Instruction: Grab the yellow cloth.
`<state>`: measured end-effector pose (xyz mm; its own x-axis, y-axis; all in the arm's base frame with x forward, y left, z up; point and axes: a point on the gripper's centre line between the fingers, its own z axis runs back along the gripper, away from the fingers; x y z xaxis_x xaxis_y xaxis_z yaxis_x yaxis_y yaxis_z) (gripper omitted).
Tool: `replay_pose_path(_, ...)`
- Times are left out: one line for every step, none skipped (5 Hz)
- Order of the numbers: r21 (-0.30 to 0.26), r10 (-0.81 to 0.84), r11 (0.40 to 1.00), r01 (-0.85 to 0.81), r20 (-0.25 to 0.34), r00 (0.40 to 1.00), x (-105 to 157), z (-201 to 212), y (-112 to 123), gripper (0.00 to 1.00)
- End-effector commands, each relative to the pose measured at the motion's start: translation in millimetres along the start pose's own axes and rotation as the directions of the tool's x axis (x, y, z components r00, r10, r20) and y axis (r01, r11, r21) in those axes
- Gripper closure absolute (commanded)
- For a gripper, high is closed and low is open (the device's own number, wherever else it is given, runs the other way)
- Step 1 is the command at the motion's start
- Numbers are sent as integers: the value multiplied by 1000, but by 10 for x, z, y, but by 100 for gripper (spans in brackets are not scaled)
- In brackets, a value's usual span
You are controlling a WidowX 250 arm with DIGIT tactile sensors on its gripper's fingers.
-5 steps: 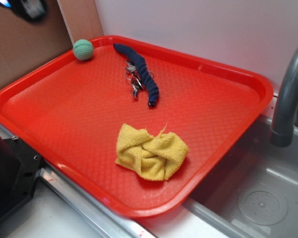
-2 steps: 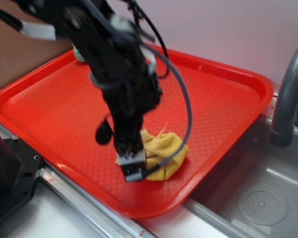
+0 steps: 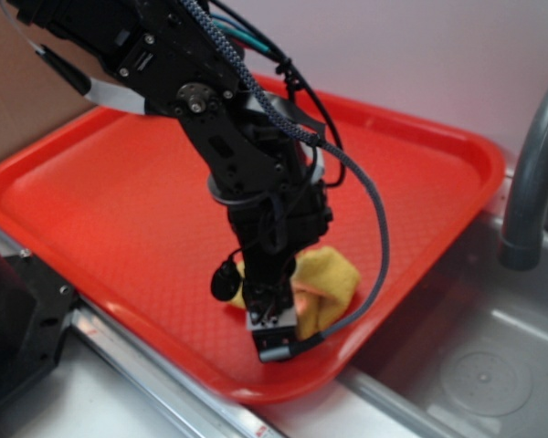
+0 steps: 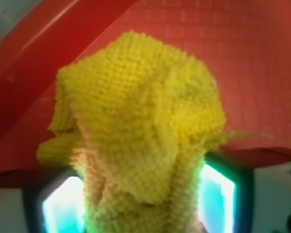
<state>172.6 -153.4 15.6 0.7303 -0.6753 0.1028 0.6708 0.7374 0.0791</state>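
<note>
The black robot arm (image 3: 228, 137) reaches down over the red tray (image 3: 420, 173), its gripper (image 3: 272, 324) against the bunched yellow cloth (image 3: 327, 283) (jaws hidden); a grey faucet (image 3: 530, 173) stands right.

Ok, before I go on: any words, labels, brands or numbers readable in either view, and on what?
None readable.
The red tray, yellow cloth, grey faucet and sink carry no print.
The black arm and pincer show no legible label or marking in these views.

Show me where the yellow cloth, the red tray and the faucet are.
yellow cloth (image 4: 145, 116), wrist view, bunched middle.
red tray (image 3: 457, 146), exterior view, far right rim.
faucet (image 3: 530, 182), exterior view, curved grey neck.
</note>
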Motion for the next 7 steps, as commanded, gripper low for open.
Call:
replay_pose_path(-23,267,963,-267,-15,964,-375,292,423,100)
replay_pose_path(-6,461,887,-461,-26,887,-725,699,673,100)
replay_pose_path(40,592,805,-592,12,806,-1015,1139,807,100)
replay_pose_path(65,724,686,-724,32,689,-1235,1655,879,100)
replay_pose_path(65,797,600,-797,34,603,-1327,2130,925,100)
replay_pose_path(65,804,589,-806,54,592,-1252,2362,923,100)
replay_pose_path(89,790,607,-790,38,611,-1227,2324,882,100)
